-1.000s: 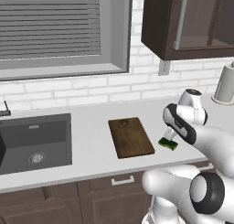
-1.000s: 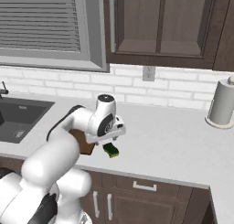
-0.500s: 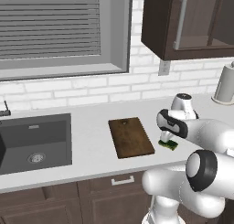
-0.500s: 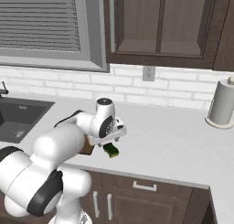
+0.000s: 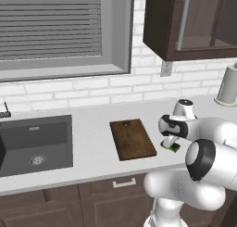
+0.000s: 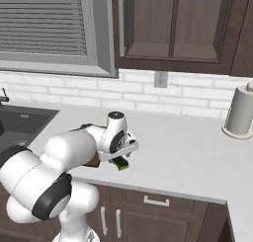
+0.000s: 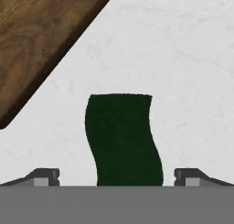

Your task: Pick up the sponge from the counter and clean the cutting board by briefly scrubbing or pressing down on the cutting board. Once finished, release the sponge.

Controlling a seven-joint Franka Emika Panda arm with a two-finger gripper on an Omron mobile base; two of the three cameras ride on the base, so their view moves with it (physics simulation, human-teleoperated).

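Directly beneath the open claw (image 7: 117, 177): sponge (image 7: 123, 141) on the bench (image 7: 183, 81).
Sponge's long axis runs between the spread fingertips, untouched by either; cutting board (image 7: 41, 40) lies well apart, diagonally ahead.

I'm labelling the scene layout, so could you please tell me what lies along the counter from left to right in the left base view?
Sink basin → cutting board → sponge with the gripper just above it → paper towel roll standing at the far right, back by the wall.
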